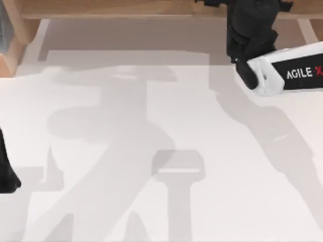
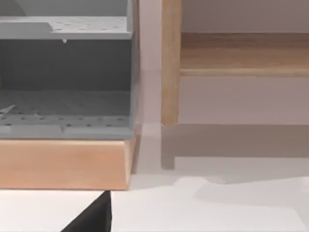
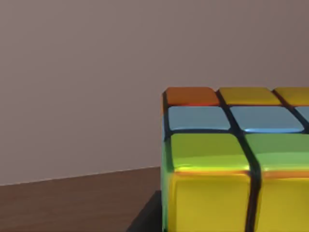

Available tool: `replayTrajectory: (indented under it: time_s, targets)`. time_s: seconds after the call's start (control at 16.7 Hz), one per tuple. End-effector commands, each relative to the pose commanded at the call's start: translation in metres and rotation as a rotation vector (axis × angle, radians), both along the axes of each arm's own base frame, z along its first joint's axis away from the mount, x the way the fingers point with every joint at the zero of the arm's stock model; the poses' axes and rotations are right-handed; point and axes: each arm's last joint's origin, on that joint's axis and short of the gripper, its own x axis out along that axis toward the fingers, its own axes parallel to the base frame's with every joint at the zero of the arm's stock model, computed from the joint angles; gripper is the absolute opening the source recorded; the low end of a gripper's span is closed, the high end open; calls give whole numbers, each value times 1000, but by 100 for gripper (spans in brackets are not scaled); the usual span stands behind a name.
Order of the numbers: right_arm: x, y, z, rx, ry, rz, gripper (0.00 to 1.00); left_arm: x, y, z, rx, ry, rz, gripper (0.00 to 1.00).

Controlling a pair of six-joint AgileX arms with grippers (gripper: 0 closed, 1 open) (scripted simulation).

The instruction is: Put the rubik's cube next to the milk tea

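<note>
The rubik's cube (image 3: 227, 154) sits very close to the right wrist camera, showing orange, yellow, blue and green stickers on a black grid. A dark finger (image 3: 145, 220) edges in beside it. A plain wall and a brown wooden surface lie behind the cube. In the top view my right gripper (image 1: 252, 30) hangs at the back right over the table's far edge, with the cube hidden beneath it. My left arm (image 1: 6, 174) is parked at the left edge. The milk tea is out of view.
The white table (image 1: 151, 126) carries the arms' shadows. A wooden ledge (image 1: 126, 7) runs along the back. The left wrist view faces a grey perforated shelf unit (image 2: 65, 101) on a wooden base, a wooden post (image 2: 170, 63) and a wooden rail (image 2: 244, 53).
</note>
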Motion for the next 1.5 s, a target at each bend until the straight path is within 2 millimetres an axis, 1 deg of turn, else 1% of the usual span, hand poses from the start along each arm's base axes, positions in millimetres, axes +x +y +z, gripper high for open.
replayTrajectory:
  time_s: [0.12,0.3,0.6,0.78,0.9,1.02,1.14,1.26,1.38,1.5]
  targets:
    - [-6,8,-11,-36,76,38,0,0,0,0,0,0,0,100]
    - [-14,17,-11,-79,136,93,0,0,0,0,0,0,0,100]
    - [-14,16,-12,-81,140,94,0,0,0,0,0,0,0,100]
    - [-13,14,0,-73,136,109,0,0,0,0,0,0,0,100]
    - [-16,10,15,-67,153,135,0,0,0,0,0,0,0,100]
    - [-23,6,31,-64,200,176,0,0,0,0,0,0,0,100]
    - [-36,0,47,-60,279,227,0,0,0,0,0,0,0,100]
    - [-57,-8,57,-56,403,278,0,0,0,0,0,0,0,100]
    - [-84,-20,56,-52,588,317,0,0,0,0,0,0,0,100]
    - [-120,-36,48,-46,821,334,0,0,0,0,0,0,0,100]
